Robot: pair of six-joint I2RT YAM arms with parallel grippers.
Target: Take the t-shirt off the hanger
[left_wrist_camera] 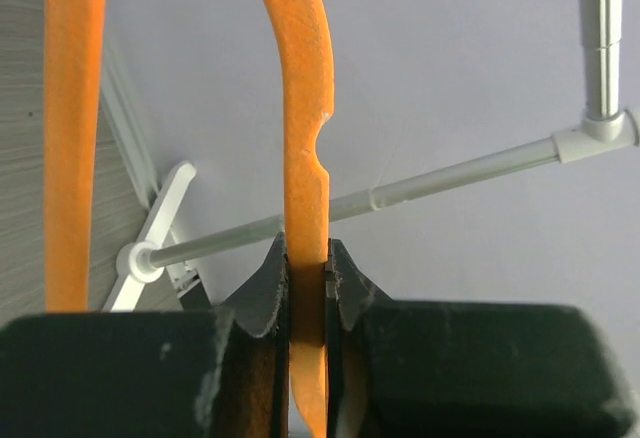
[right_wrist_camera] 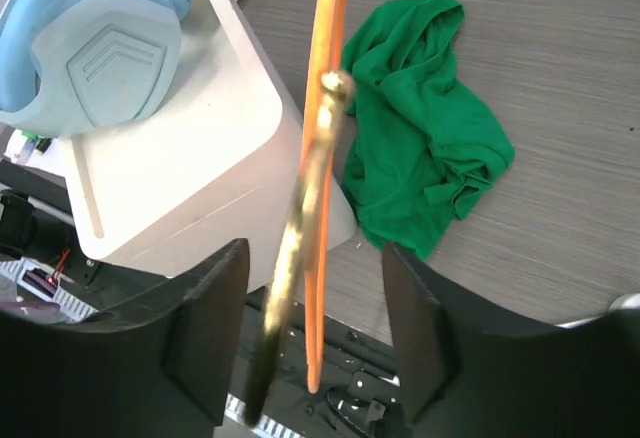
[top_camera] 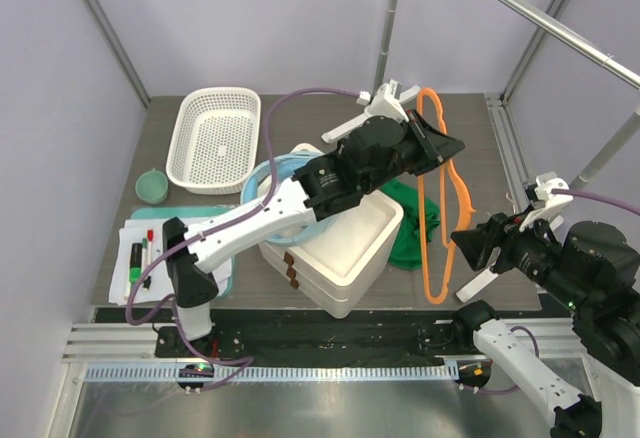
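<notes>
Top view: left gripper (top_camera: pixel 440 148) holds the hanger (top_camera: pixel 428 268) by its far end, apparently lifted off the table (top_camera: pixel 480 128). The t-shirt (top_camera: pixel 412 226) is off it, a crumpled heap on the table against the white box (top_camera: pixel 345 248). Right gripper (top_camera: pixel 465 258) sits just beside the hanger's near end. White basket (top_camera: pixel 215 93): only its mesh floor shows. Teal cup (top_camera: pixel 152 186): contents too small to tell. Blue headphones (top_camera: pixel 258 180) rest on the box lid. Left wrist: fingers (left_wrist_camera: pixel 268 293) pinched tight on the thin orange bar, which looks like stiff, light, probably slick plastic. Right wrist: fingers (right_wrist_camera: pixel 210 328) spread apart, the hook (right_wrist_camera: pixel 300 228) blurred between them, not gripped. Shirt looks soft, limp and light, so any raised fold would serve as a hold. Removal seems done.
</notes>
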